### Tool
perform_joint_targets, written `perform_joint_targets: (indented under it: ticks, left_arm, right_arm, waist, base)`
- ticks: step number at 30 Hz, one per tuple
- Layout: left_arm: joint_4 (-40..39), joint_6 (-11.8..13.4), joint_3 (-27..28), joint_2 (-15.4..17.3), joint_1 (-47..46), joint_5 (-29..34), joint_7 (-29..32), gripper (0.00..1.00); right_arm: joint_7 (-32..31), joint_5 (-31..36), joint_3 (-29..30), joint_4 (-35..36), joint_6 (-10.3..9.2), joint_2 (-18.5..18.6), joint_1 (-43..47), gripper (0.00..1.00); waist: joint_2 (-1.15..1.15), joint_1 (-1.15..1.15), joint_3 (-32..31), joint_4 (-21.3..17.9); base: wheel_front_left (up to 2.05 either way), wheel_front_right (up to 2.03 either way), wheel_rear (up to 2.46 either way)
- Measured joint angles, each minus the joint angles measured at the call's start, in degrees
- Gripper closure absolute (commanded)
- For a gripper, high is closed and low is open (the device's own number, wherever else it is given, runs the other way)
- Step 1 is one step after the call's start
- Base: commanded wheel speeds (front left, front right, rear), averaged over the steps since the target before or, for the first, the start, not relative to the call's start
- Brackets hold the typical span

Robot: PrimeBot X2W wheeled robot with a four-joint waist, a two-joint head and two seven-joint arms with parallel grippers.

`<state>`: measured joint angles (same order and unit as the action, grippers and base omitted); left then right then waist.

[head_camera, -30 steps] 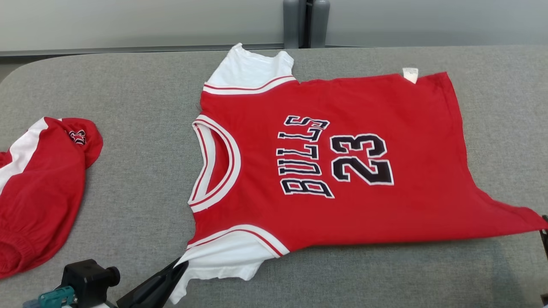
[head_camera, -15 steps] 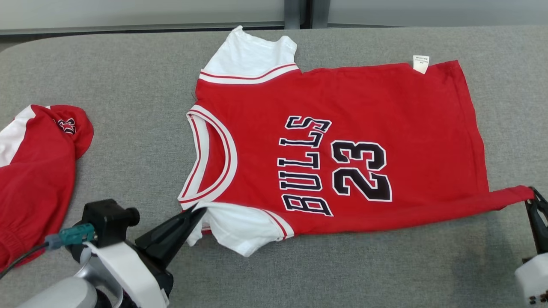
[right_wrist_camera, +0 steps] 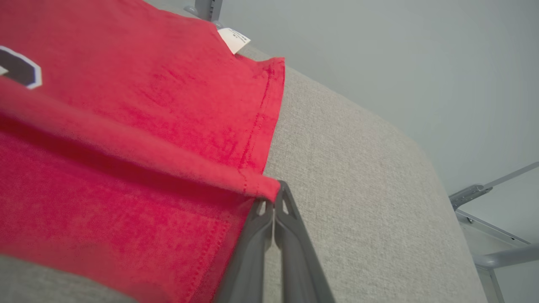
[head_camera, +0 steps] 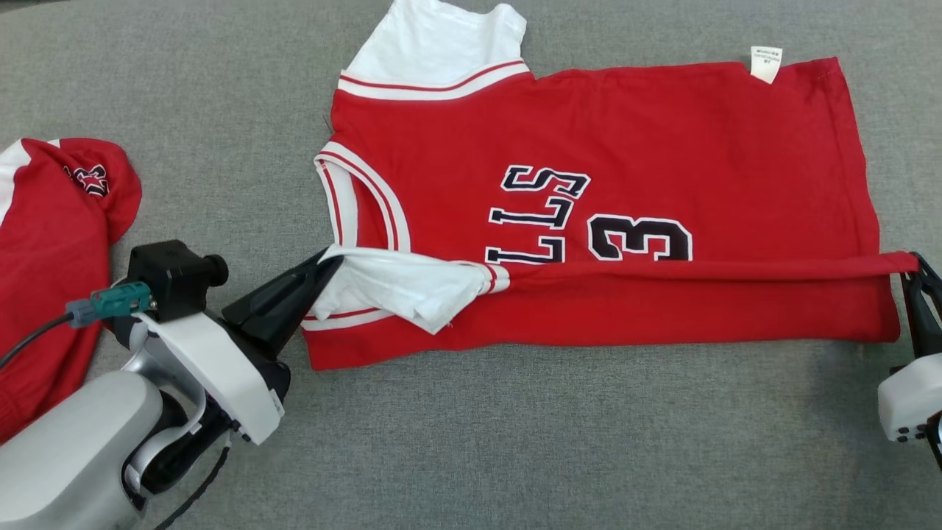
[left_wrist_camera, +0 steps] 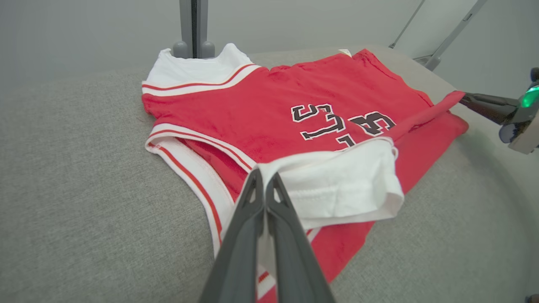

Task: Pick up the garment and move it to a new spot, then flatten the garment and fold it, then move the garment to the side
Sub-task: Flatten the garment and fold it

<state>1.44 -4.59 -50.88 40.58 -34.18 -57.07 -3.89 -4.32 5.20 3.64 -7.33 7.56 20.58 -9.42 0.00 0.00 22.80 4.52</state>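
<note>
1. Status: the shirt (head_camera: 589,132) is lying spread on the grey table (head_camera: 515,442), print side up, with the neck toward the robot's left and the hem toward its right. Judging from the smooth far half, placing and flattening are looking done.
2. The first lengthwise fold is reading as in progress. The near long edge is hanging raised between the two hands as a straight ridge. It is covering the lower part of the lettering and number.
3. Remaining, by my estimate:
   - laying this fold down
   - any further folds
   - moving the shirt to the side
4. Left hand (head_camera: 326,259): the fingers are pressing together, clamped on the white sleeve (head_camera: 397,287) at the near shoulder. The arm is reaching in from the lower left, with the fingers pointing across toward the collar, low over the table.
5. Right hand (head_camera: 916,265): the fingers are pinching together on the near hem corner at the far right. How much cloth is caught is hard to tell, as the head view is cropping this hand. The wrist view is showing only the corner tip between the fingertips.
6. The edge between the hands is looking taut and roughly level.
7. A second red piece of clothing (head_camera: 51,258) is lying at the table's left, well apart from the shirt.
</note>
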Motion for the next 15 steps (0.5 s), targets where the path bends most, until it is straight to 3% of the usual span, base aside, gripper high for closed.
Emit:
perform_joint_targets:
  ticks: [11, 12, 13, 14, 15]
  left_arm:
    - [7.1, -2.0, -1.3, -2.1, -5.9, 1.6, -0.3, 1.00]
    - [7.7, -2.1, -1.3, -2.3, -6.2, 1.6, -0.6, 1.00]
    - [8.2, -2.2, -1.3, -2.6, -6.3, 1.6, -0.9, 0.69]
    - [8.7, -2.2, -1.3, -2.9, -6.2, 1.6, -1.4, 0.17]
    - [9.1, -2.1, -1.1, -3.3, -6.2, 1.6, -2.3, 0.00]
  right_arm:
    - [3.8, 2.8, -2.9, -4.9, 0.00, 0.0, -7.8, 1.00]
    - [4.3, 3.1, -2.7, -5.1, 0.00, -0.1, -8.3, 0.88]
    - [4.9, 3.8, -2.4, -5.3, 0.00, -0.2, -8.8, 0.00]
    - [5.9, 4.5, -2.0, -5.4, 0.00, -0.5, -9.0, 0.00]
    - [6.8, 5.0, -1.5, -5.4, 0.00, -1.0, -9.2, 0.00]
  waist:
    - [0.00, 0.00, 3.6, 0.6]
    - [0.00, 0.00, 3.7, 0.5]
    - [0.00, 0.00, 3.6, 0.5]
    - [0.00, 0.00, 3.5, 0.4]
    - [0.00, 0.00, 3.3, 0.3]
  base:
    - [0.00, 0.00, 0.00]
    - [0.00, 0.00, 0.00]
    - [0.00, 0.00, 0.00]
    - [0.00, 0.00, 0.00]
    - [0.00, 0.00, 0.00]
